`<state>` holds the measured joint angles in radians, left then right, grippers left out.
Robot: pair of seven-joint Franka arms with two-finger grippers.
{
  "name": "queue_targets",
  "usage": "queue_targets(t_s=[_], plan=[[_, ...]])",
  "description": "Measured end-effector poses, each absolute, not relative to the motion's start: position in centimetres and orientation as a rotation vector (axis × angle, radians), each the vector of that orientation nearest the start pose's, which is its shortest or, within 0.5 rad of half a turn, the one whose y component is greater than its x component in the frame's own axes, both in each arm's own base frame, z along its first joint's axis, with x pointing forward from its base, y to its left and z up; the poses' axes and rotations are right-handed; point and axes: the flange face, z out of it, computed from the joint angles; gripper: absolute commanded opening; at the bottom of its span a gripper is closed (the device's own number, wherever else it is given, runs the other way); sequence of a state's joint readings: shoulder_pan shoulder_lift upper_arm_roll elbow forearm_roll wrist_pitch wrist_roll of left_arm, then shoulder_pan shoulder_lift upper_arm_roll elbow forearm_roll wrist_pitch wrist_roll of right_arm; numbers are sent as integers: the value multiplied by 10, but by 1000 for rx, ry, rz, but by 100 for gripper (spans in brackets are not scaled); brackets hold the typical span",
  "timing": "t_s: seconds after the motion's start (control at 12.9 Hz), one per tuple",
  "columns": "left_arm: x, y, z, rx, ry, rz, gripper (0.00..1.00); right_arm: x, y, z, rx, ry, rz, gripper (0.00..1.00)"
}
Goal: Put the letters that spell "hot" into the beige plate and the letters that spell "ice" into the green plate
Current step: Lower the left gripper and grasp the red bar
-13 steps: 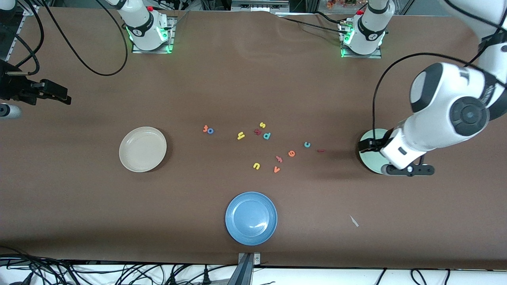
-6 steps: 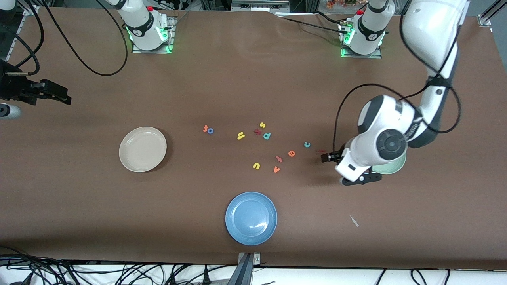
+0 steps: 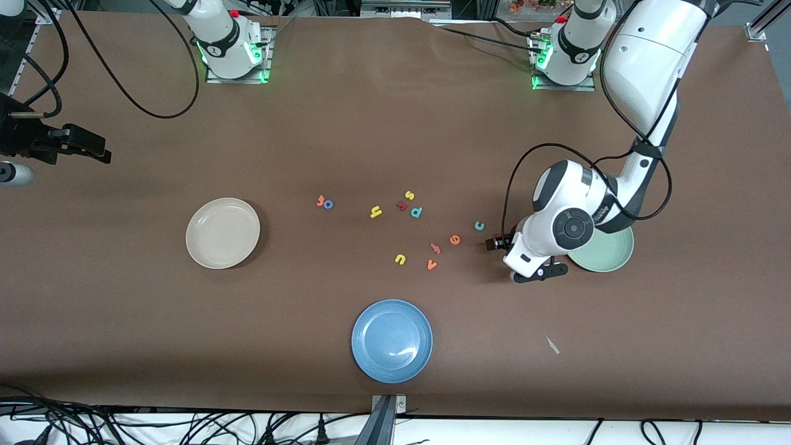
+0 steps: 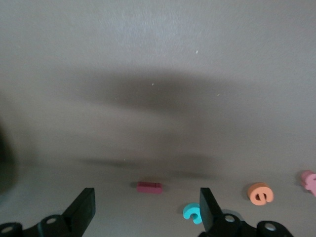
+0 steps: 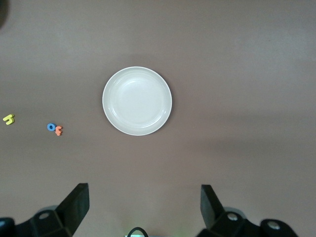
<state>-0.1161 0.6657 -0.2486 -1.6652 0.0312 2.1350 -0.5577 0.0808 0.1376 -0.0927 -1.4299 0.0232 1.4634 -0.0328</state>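
Observation:
My left gripper (image 3: 494,243) (image 4: 148,202) is low over the table beside the green plate (image 3: 604,259), open. The dark red i (image 4: 149,187) lies flat between its fingers, touching neither; the front view hides it. The teal c (image 3: 479,225) (image 4: 191,212) and orange e (image 3: 455,240) (image 4: 260,193) lie close by. The orange t (image 3: 320,200), blue o (image 3: 328,204) and yellow h (image 3: 376,212) lie nearer the beige plate (image 3: 222,233) (image 5: 137,100). At the right arm's end of the table my right gripper (image 3: 99,148) (image 5: 144,195) waits high up, open and holding nothing.
A blue plate (image 3: 392,340) sits near the front edge. Other letters lie in the cluster: yellow s (image 3: 409,195), teal p (image 3: 416,212), yellow u (image 3: 400,259), orange v (image 3: 431,265), and a pink one (image 3: 435,248). A scrap (image 3: 552,345) lies on the brown cloth.
My left arm has swung from over the green plate toward the letters and come down around the i, uncovering more of the plate. The right arm has not moved.

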Motion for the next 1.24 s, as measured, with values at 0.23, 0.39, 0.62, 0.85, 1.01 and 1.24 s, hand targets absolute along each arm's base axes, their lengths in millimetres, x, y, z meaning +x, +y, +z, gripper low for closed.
queue_targets(t_s=[0.23, 0.39, 0.62, 0.85, 1.01, 1.24], plan=[[608, -219, 191, -3139, -331, 362, 80, 586, 0, 604, -3125, -36, 148, 100], [601, -218, 182, -3136, -328, 370, 78, 588, -2, 605, -3127, -28, 123, 100], [597, -218, 176, -3138, -328, 368, 64, 589, -3, 606, -3115, -24, 105, 100], [594, -220, 171, -3134, -322, 382, 56, 589, -7, 606, -3114, -11, 106, 100], [594, -220, 167, -3137, -323, 378, 52, 589, -12, 606, -3115, 2, 107, 100], [594, -221, 168, -3141, -324, 369, 44, 591, -16, 600, -3112, 15, 125, 100]])
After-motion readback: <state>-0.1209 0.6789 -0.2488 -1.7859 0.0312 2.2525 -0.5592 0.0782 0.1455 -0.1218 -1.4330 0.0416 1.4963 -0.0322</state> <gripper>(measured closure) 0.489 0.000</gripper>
